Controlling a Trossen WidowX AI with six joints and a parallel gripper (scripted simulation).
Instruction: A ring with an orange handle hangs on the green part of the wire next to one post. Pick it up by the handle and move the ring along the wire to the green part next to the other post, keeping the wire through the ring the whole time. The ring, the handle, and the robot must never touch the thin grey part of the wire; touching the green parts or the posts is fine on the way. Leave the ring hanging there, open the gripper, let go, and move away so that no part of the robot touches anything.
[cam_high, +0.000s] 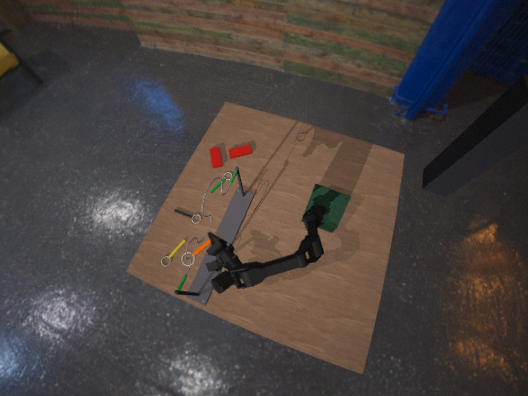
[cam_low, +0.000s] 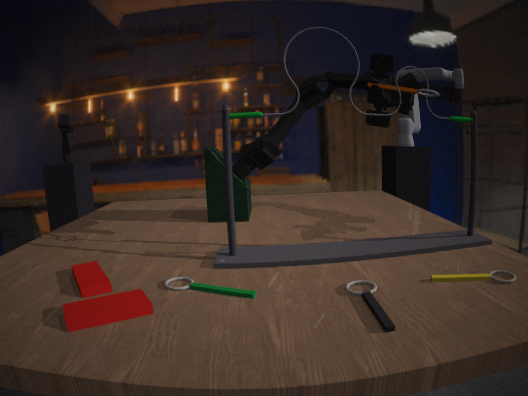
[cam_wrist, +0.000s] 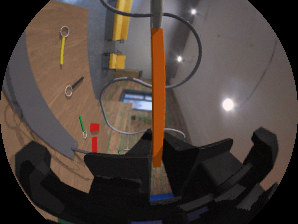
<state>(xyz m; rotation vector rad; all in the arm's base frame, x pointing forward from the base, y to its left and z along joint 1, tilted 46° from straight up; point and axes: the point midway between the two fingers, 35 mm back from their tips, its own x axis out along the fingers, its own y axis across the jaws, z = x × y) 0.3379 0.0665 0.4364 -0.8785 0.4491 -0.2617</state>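
The orange handle is clamped in my gripper, which is shut on it. In the exterior view its ring lies nearly flat around the thin grey wire, on the steep outer side of the smaller bump, above the green part by the right post. Any gap between ring and wire is too small to judge. The other green part is at the left post, beyond the large loop. The ring hardly shows in the wrist view.
The grey base stands on the wooden table. Loose ring tools with yellow, black and green handles lie in front of it. Two red blocks lie at the left in the exterior view.
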